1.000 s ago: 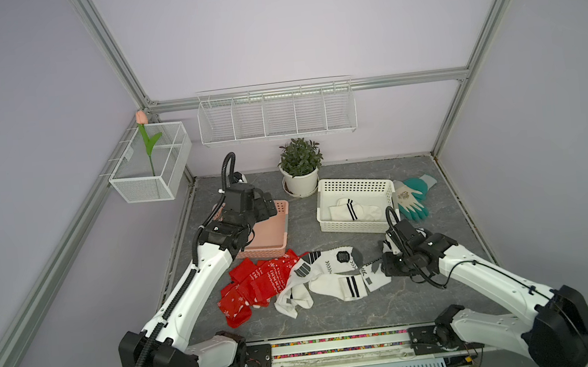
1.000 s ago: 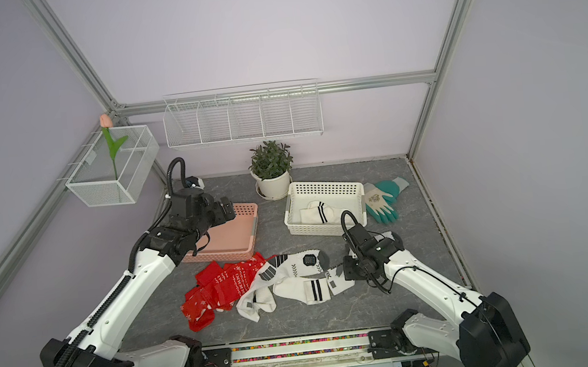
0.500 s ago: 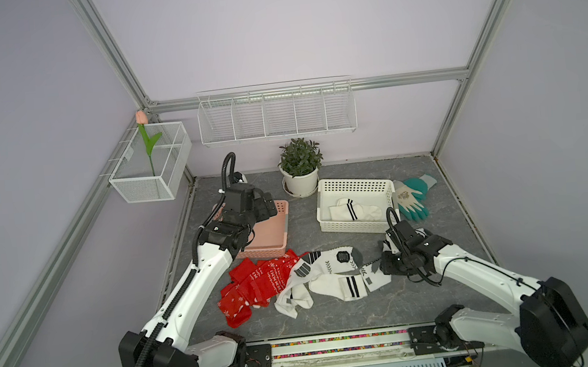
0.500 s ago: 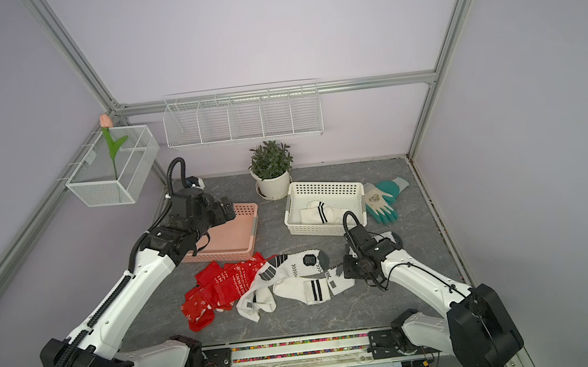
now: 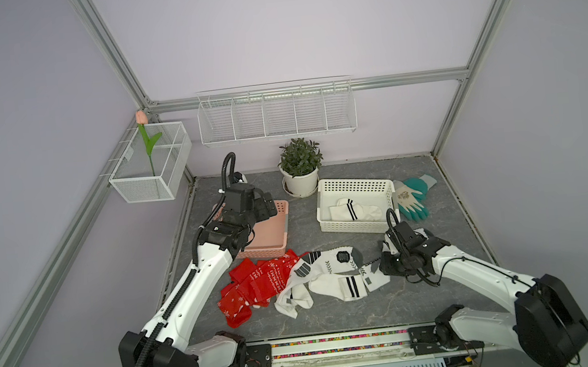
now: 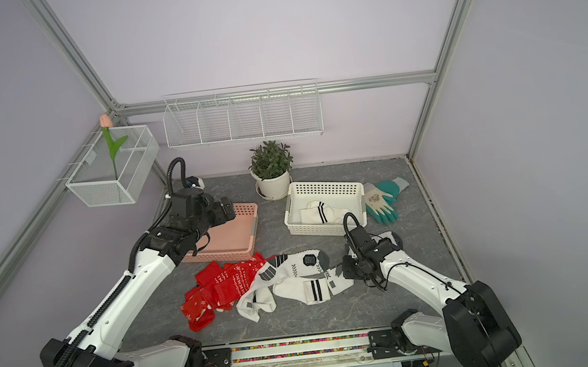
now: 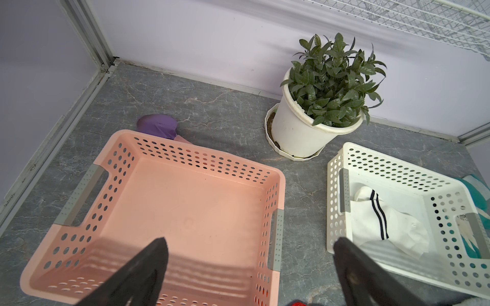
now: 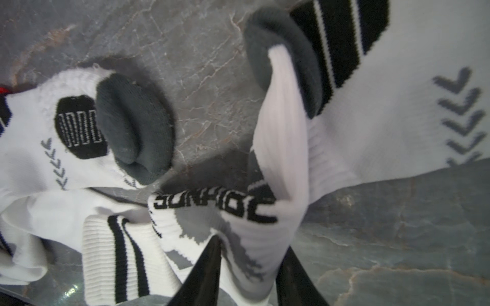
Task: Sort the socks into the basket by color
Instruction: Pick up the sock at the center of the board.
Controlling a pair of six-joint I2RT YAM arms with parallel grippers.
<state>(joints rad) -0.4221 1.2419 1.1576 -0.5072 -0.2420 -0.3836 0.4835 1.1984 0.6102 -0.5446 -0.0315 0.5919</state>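
Red snowflake socks (image 5: 258,283) and white socks with black and grey marks (image 5: 330,272) lie heaped at the table's front middle. One white striped sock (image 5: 354,210) lies in the white basket (image 5: 353,186). My right gripper (image 5: 381,266) sits low at the right end of the heap. In the right wrist view, the right gripper (image 8: 253,245) is closing on the bunched cuff of a white sock (image 8: 265,212). My left gripper (image 5: 269,207) hovers open over the pink basket (image 5: 271,230). In the left wrist view, the left gripper (image 7: 250,242) holds nothing and the pink basket (image 7: 185,212) has nothing in it.
Teal-and-white gloves (image 5: 409,195) lie to the right of the white basket. A potted plant (image 5: 300,169) stands at the back between the baskets. A purple object (image 7: 157,127) lies behind the pink basket. Wire racks hang on the back and left walls.
My right gripper's jaws have narrowed onto the white sock's cuff. The right forearm has shifted slightly. The left arm has stayed in place over the pink basket.
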